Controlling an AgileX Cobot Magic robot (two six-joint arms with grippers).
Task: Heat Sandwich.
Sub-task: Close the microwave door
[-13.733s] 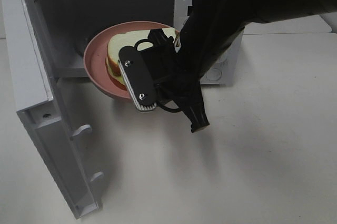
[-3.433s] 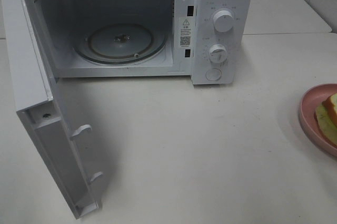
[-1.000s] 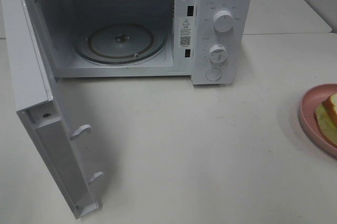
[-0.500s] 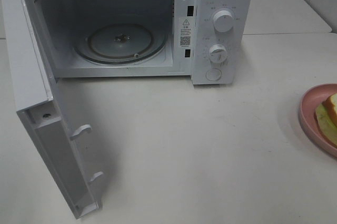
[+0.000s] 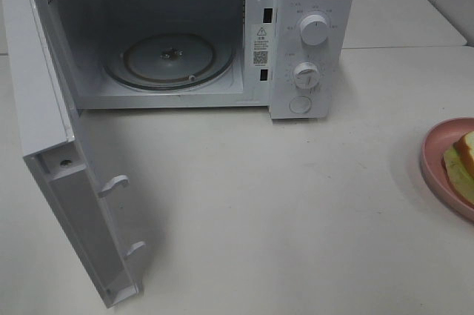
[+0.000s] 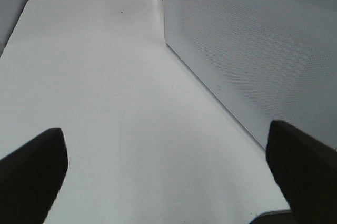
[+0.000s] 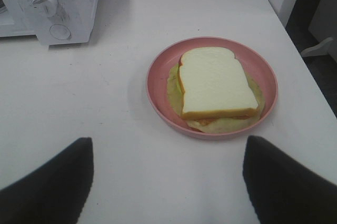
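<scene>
Fingers of the right gripper stand spread wide apart, holding nothing, over the table. Just beyond them the sandwich lies on a pink plate, well apart from the microwave. Left gripper is likewise spread and bare beside the microwave's door, which hangs open on a bare turntable.

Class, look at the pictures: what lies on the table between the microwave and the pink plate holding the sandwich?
Nothing: only bare white table separates the microwave from the pink plate with the sandwich. The right wrist view shows it best; the exterior high view agrees.
</scene>
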